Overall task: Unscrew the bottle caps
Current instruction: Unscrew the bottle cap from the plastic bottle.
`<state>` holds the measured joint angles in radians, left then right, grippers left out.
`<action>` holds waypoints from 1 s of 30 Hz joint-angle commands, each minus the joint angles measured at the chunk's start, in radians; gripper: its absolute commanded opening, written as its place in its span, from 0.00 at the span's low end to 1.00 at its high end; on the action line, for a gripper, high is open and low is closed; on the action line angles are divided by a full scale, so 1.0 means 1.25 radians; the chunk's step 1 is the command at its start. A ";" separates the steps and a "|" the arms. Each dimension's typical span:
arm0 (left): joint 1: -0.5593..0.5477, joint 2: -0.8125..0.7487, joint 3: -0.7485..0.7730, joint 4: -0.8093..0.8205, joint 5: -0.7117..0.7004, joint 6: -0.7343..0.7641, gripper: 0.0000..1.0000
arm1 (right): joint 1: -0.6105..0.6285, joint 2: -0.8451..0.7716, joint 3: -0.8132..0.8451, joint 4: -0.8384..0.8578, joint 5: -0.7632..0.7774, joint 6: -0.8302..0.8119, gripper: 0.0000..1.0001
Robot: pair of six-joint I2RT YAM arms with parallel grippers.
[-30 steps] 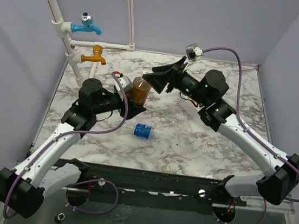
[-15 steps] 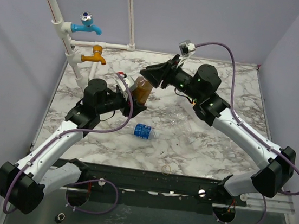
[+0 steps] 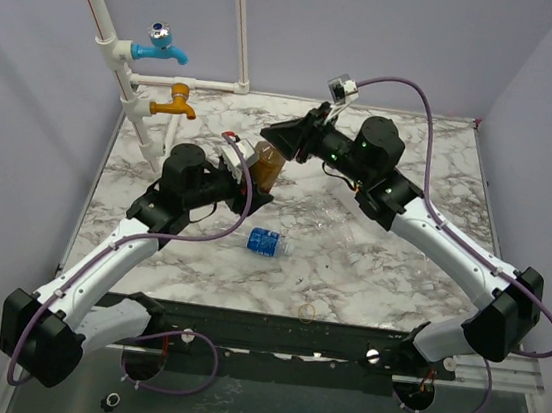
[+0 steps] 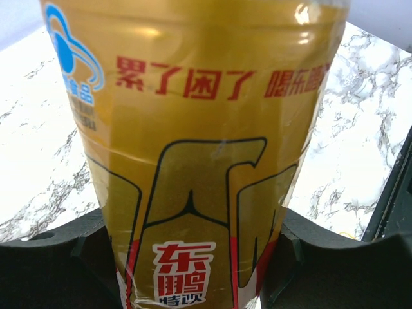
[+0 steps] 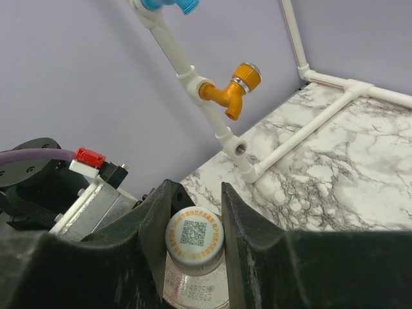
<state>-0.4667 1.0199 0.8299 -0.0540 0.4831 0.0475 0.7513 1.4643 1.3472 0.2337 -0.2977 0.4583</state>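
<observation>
Overhead, marbled tabletop, lilac walls, left pincer clamping amber bottle, right pincer closed on its cap

In your left wrist view, an amber bottle fills the middle from top to bottom, very close. Its label carries red Chinese characters across the upper part, a blue-and-white logo at upper left, heavy black outlines below and a white patch with red characters near the bottom. The left gripper has its black jaws pressed against the bottle's two sides. Grey-veined marble tabletop shows behind on both sides.
</observation>
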 commanded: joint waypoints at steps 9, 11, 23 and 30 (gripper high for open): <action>-0.001 -0.018 0.085 0.026 0.214 -0.167 0.18 | -0.003 -0.061 -0.023 0.091 -0.253 -0.050 0.01; -0.001 -0.021 0.096 0.028 0.283 -0.199 0.17 | -0.004 -0.068 -0.021 0.104 -0.342 -0.049 0.01; -0.001 -0.025 0.113 0.014 0.411 -0.222 0.13 | -0.042 -0.084 -0.018 0.114 -0.612 -0.032 0.00; -0.001 -0.025 0.086 -0.014 0.159 -0.112 0.10 | -0.041 -0.108 0.009 -0.039 -0.134 -0.090 0.97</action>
<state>-0.4732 0.9947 0.9276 -0.0765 0.9207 -0.1604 0.6918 1.3529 1.3369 0.3252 -0.7643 0.3859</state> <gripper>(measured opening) 0.618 0.863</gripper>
